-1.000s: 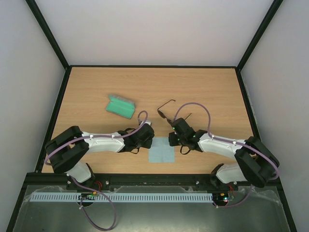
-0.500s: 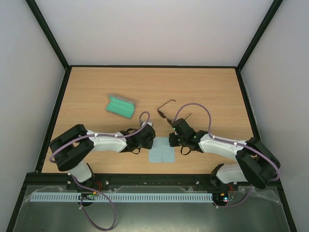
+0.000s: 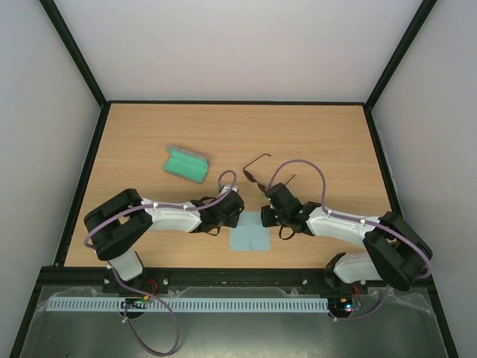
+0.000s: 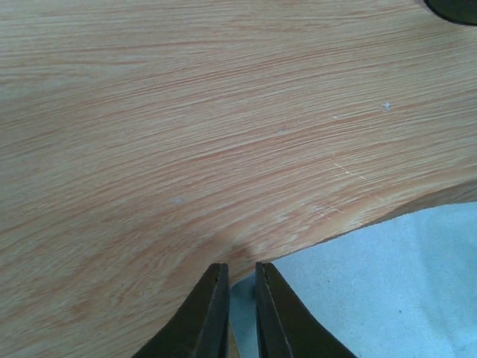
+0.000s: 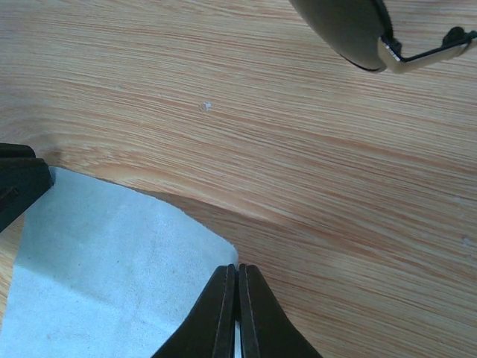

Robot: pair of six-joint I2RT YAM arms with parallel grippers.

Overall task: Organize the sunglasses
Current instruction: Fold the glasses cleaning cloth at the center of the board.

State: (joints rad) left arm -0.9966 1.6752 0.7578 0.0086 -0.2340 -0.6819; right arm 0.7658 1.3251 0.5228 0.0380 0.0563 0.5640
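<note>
top view only: open green case [image 3: 185, 164] toward table's [image 3: 320, 134] left edge | wrist views: left gripper [image 4: 238, 267] slightly open at one, right gripper [image 5: 235, 268] pinching the other of the cloth's [image 5: 112, 253] far corners | sunglasses [image 5: 350, 30] cropped in the right wrist view

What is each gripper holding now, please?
Left gripper: slightly open at a corner of the light blue square cloth.
Right gripper: closed on another corner.

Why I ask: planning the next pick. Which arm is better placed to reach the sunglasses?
Right, likely. The sunglasses lie just beyond the right gripper, a lens in its wrist view; the left gripper is farther. Only the right grips the cloth.
</note>
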